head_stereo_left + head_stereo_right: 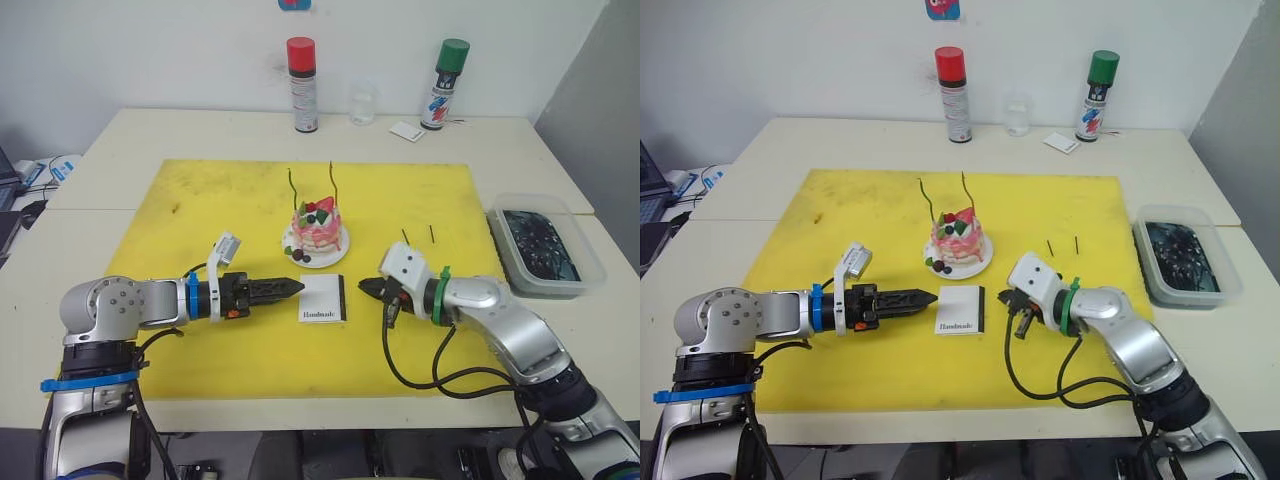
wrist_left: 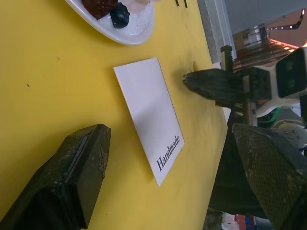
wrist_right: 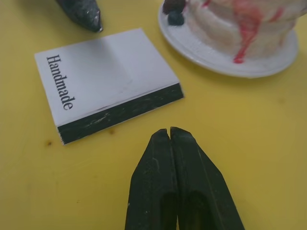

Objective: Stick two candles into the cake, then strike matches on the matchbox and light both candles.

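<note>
The matchbox is lying flat: light, rigid, best pinched across its edges. The left gripper is gaping; the right gripper is pressing closed, empty.

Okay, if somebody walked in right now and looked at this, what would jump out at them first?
Probably the pink cake on its white plate at the middle of the bright yellow mat, two thin wavy candles already standing in it. In front of it the white matchbox lies flat, with the left hand and right hand pointing at it from either side.
</note>
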You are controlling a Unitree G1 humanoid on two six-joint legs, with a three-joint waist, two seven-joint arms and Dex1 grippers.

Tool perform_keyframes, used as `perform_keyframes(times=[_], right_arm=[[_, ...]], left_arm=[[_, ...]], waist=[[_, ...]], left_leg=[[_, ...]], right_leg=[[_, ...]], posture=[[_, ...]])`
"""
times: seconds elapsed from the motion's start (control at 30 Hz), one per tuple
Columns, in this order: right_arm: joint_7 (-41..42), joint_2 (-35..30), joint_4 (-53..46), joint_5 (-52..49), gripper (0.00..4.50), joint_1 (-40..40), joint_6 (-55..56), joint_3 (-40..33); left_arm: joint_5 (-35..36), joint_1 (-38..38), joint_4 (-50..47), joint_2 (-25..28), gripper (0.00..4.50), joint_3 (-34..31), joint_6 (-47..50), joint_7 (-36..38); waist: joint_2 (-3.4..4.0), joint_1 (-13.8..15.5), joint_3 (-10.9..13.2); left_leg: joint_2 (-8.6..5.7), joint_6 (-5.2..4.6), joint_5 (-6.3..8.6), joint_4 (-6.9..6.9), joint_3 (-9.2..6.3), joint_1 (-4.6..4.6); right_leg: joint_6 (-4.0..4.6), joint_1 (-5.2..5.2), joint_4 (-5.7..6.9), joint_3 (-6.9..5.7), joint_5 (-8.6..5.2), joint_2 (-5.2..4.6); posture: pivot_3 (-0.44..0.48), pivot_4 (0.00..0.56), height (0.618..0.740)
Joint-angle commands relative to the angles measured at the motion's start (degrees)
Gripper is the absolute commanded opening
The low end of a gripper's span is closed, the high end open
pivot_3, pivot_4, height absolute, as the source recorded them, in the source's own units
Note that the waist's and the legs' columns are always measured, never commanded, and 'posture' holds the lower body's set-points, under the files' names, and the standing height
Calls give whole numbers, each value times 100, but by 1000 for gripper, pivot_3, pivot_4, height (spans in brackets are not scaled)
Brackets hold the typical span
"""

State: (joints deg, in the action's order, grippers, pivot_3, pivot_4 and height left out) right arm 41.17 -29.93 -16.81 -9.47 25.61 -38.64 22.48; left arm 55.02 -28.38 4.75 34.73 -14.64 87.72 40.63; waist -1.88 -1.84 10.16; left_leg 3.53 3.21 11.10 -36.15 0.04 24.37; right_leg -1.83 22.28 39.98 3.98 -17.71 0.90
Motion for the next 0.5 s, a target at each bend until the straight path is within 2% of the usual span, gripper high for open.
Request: perform_keyframes(times=[0.03,0.5], right_arm=[[92,70,34,91,48,208,-5,73],[484,376,206,147,48,416,-157,405]], left_arm=[[213,-81,-250,-119,4500,-154,363,-87],[221,74,-238,-557,4500,-116,478,-646]], waist=[[0,0,0],[-2,1,-2]], left_leg=[[0,0,0,0,1,0],[-1,0,0,5,-4,0]], right_leg=[[0,0,-1,1,0,0],[1,0,-1,-5,1,-2]], posture=[[0,150,740],[0,150,740]])
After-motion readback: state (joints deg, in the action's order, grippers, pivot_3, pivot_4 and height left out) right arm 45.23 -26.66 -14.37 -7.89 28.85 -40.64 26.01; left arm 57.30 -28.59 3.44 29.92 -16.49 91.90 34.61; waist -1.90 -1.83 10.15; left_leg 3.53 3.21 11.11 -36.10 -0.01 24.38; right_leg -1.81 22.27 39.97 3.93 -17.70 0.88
